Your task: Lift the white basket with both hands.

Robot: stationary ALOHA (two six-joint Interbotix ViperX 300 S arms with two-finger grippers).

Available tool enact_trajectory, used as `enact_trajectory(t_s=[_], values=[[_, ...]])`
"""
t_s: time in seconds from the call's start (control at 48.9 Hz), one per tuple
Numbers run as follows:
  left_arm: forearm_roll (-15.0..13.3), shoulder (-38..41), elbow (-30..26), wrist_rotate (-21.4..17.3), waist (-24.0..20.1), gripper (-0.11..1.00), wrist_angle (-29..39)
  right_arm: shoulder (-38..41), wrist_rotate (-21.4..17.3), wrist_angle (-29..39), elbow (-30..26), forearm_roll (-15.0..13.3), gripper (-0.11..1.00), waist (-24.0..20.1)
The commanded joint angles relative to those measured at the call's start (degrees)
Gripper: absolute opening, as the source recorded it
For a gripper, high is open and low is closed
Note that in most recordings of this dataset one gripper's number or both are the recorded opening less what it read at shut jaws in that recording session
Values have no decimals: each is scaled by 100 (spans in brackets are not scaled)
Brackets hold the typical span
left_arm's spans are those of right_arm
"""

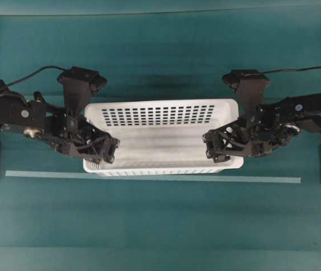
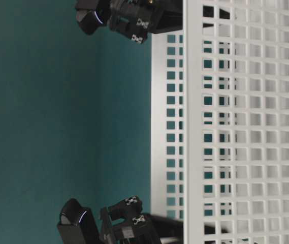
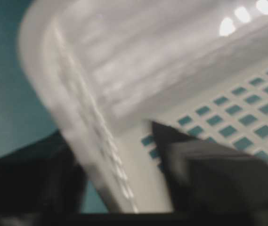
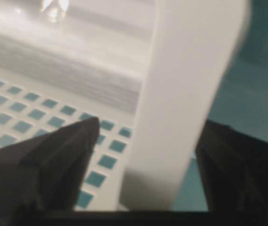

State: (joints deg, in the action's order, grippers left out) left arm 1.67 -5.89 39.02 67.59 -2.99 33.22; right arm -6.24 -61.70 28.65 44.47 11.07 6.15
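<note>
Teal tabletop (image 1: 160, 226), white basket (image 1: 163, 116) resting mid-frame, left claw (image 1: 108, 151) and right claw (image 1: 210, 145) straddling end walls, jaws apart, lift not evident.

We recorded a dark teal table surface (image 1: 160, 220) filling the whole overhead view. A thin pale green tape strip (image 1: 149, 178) ran straight across it, left to right. Lighting was uneven, with a darker patch toward the far edge.

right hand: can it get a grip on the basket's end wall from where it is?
Probably yes. The right hand already straddles the white basket end wall, one finger inside, the other outside, with gaps either side. Nothing blocks closing.
</note>
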Motion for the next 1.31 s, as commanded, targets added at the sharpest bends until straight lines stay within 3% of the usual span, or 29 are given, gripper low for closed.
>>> enact_trajectory(t_s=[0.0,0.082,0.163,0.368,0.756,1.144,1.287], values=[[9,44,-35,-9,9,66,-44,97,44,-44,-26,-88,92,70],[18,44,-18,-44,-9,88,-35,97,132,-79,-26,-88,97,132],[18,44,9,-97,-26,97,-44,97,167,-114,-26,-88,97,158],[18,18,26,-439,-62,96,-44,62,185,-123,-9,-88,97,281],[18,-483,114,-624,-114,96,9,-624,439,-149,141,-97,97,598],[18,-1547,220,-826,-114,96,9,-1696,519,-132,246,-105,97,738],[18,-2153,281,-958,-123,96,9,-2171,729,-132,158,-114,97,686]])
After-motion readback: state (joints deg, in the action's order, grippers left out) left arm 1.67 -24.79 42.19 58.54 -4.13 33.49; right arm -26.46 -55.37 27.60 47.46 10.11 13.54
